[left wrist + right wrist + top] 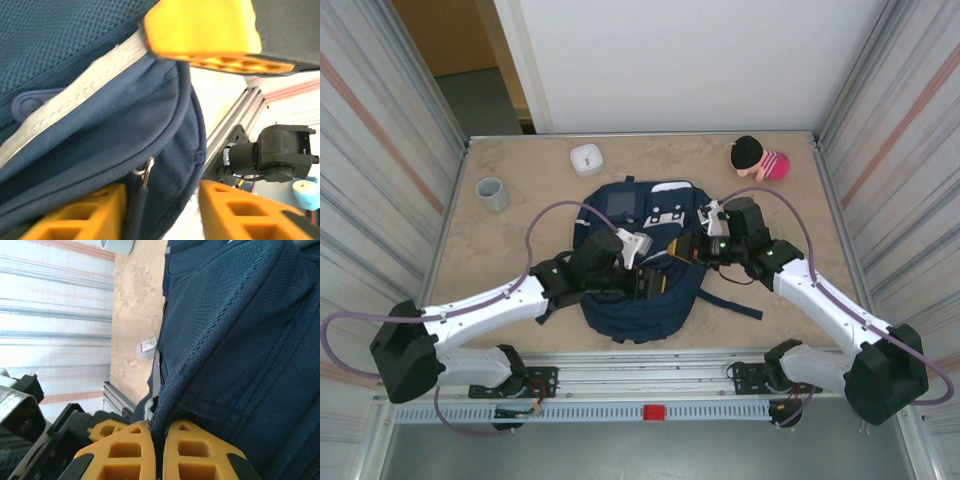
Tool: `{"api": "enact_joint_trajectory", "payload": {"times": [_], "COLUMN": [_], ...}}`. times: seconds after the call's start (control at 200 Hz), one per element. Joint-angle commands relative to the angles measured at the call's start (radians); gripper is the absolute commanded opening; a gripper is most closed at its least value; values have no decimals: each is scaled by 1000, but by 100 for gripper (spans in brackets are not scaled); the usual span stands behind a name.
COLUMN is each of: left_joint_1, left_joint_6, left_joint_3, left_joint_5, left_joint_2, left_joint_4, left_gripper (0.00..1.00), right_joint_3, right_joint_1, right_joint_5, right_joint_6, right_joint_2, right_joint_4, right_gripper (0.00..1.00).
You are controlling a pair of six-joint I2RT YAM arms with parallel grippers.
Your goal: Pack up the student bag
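The student bag (640, 250), a navy backpack with a white buckle patch, lies flat in the middle of the table. My right gripper (160, 440) is shut on a fold of the student bag's (240, 340) mesh fabric near the zip opening, holding it up. My left gripper (161, 187) is open over the middle of the bag, at its opening. Its orange fingers (85, 215) straddle the navy fabric (125, 115) and a metal zip ring with a dark pull (142, 175). The pull lies against the left finger, and the other finger stands clear. An orange finger of the right gripper (200, 30) hangs just above.
A grey cup (492, 193) stands at the back left, a small white box (586, 158) behind the bag, and a pink and black plush toy (758, 158) at the back right. An aluminium rail (650, 370) borders the near edge. Corrugated walls close both sides.
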Motion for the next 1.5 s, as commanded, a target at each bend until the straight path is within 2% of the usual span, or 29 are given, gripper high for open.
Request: {"api": "enact_joint_trajectory", "payload": {"times": [0.0,0.07,0.14,0.461,0.571,0.686,0.742,0.817,0.862,0.897,0.992,1.072,1.253,1.493], "left_joint_1": [-3,-3,-1,47,88,135,155,163,164,165,164,164,165,164], "left_joint_6": [41,63,87,119,139,157,176,219,246,266,304,322,342,352], "left_joint_3": [52,58,43,-147,-214,-260,-270,-262,-247,-233,-193,-169,-129,-93], "left_joint_5": [-49,-90,-114,-280,-285,-256,-222,-184,-170,-153,-98,-46,71,88], "left_joint_2": [8,2,-13,-228,-300,-355,-372,-379,-378,-374,-362,-353,-337,-348], "left_joint_4": [62,2,-50,-225,-240,-224,-204,-182,-176,-173,-159,-143,-107,-100], "left_gripper": [25,8,0,0,0,0,0,0,0,0,0,0,0,0], "right_joint_3": [41,54,53,64,69,81,103,128,137,141,130,93,67,123], "right_joint_1": [30,11,-36,-286,-349,-371,-371,-362,-348,-328,-194,-57,160,307], "right_joint_5": [-68,-58,-70,-230,-270,-291,-280,-215,-141,-60,203,329,351,325], "right_joint_6": [-21,-60,-87,-217,-242,-271,-309,-365,-400,-425,-529,-634,-896,-1113], "right_joint_2": [-46,-54,-65,-61,-54,-44,-38,-59,-87,-115,-211,-256,-179,31], "right_joint_4": [40,-19,-56,-187,-206,-232,-272,-313,-326,-332,-307,-237,-160,-169], "right_gripper": [0,0,0,0,0,0,8,31,43,50,59,70,72,72]}}
